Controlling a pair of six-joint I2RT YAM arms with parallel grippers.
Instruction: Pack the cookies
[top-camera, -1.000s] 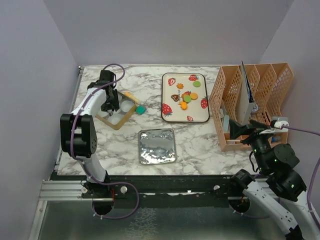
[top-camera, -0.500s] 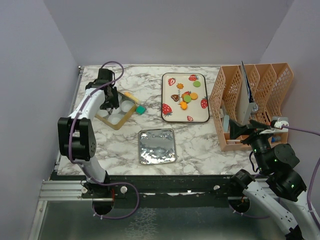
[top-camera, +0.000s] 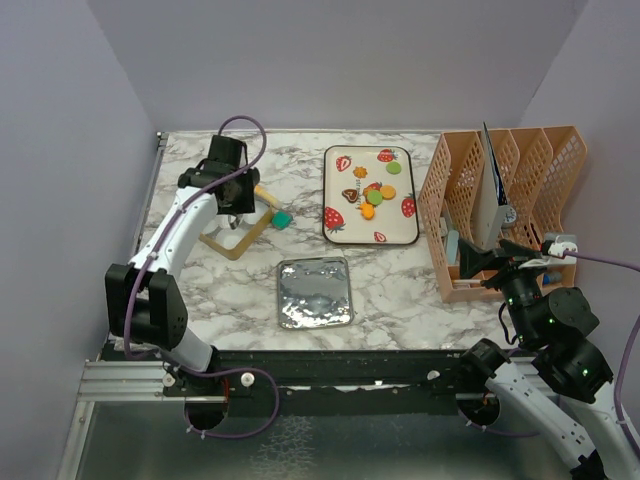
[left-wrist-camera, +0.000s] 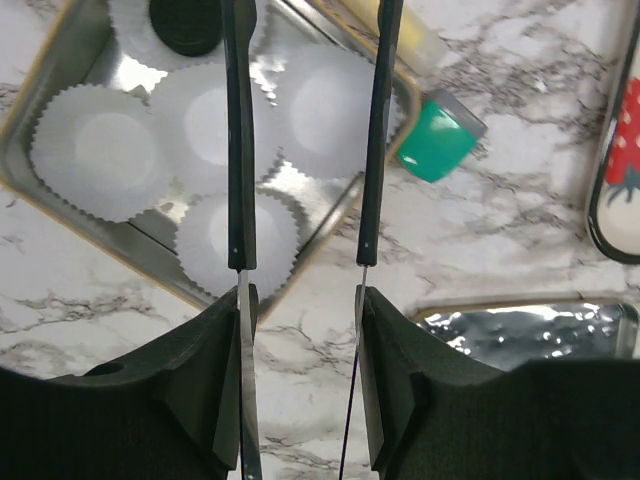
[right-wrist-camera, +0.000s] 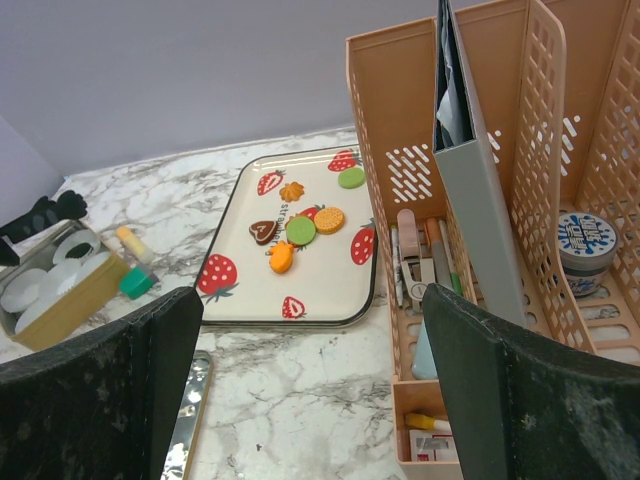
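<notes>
We worked on a marble table (top-camera: 400, 280) whose right side was taken up by an orange rack (top-camera: 500, 190), so the strawberry tray (top-camera: 398, 228) sat mid-table where either arm could reach it. Nearer the arms a foil lid (top-camera: 314, 292) lay flat, set aside, we judged, until the tin (top-camera: 232, 250) at the left was filled. The left gripper (left-wrist-camera: 308, 40) hung over that tin with its jaws about half apart and nothing between them. The right gripper (right-wrist-camera: 310, 300) was held back beside the rack, spread wide and empty, probably to stay clear. Paper cups (left-wrist-camera: 90, 150) lined the tin to take one piece each. Most cookies (right-wrist-camera: 300, 230) lay in a loose cluster at the tray's middle, well apart from the tin. From above the left arm hid much of the tin. Only the left wrist view showed a black cookie (left-wrist-camera: 185, 25) already in a far cup, so packing seemed barely begun. The right wrist view best gave the cookies' shapes, one brown piece perhaps a heart. A green block (left-wrist-camera: 435, 150) lay just outside the tin.
</notes>
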